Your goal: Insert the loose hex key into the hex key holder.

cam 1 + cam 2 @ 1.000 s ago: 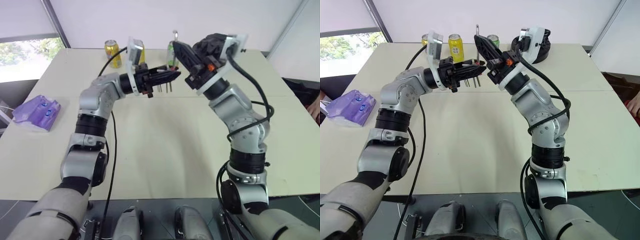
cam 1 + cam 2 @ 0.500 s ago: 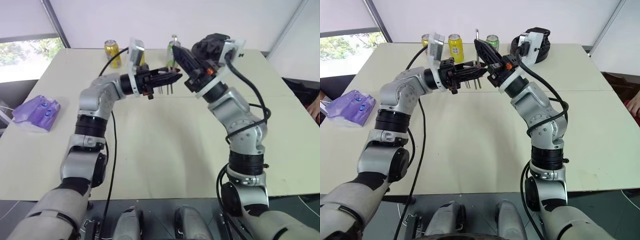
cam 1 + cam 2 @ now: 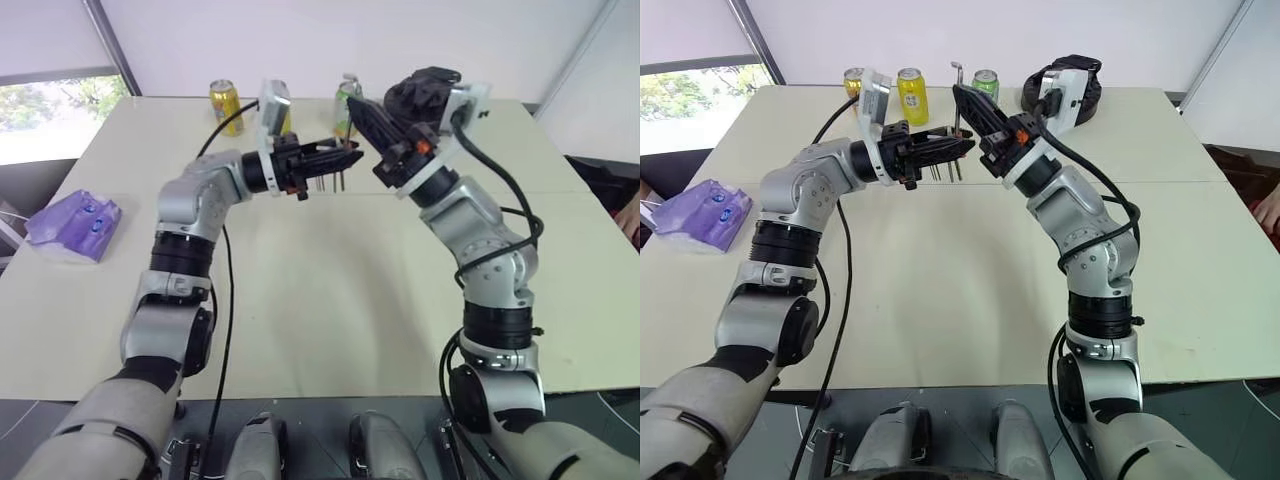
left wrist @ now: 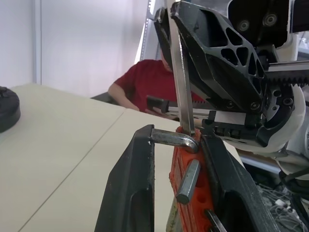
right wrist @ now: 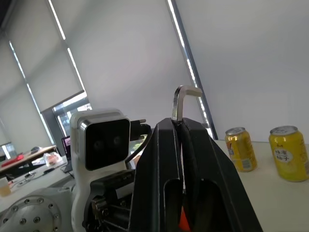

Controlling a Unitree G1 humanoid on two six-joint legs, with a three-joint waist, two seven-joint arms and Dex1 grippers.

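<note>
The loose hex key stands pinched between the two fingers of my right gripper, its bent end sticking up past my fingertips and its straight shaft running down to the hex key holder. Against a second ago it sits a touch lower: its bent top then rose clear above the cans behind, and it now stands about level with their tops, while my right gripper has eased down toward my left. In the left wrist view the shaft comes down right at the top edge of the orange-red block, just beside the curved elbow of a key already seated there; I cannot tell whether the tip has entered a hole. The holder is clamped between the fingers of my left gripper, which points across toward my right and has kept its place, with the seated keys hanging below it as thin prongs. Both grippers meet above the far half of the table. Behind them stand two yellow cans and a green can, with a black round object further right. A purple packet lies well apart near the table's left edge, and a person in a red shirt sits beyond the table.
</note>
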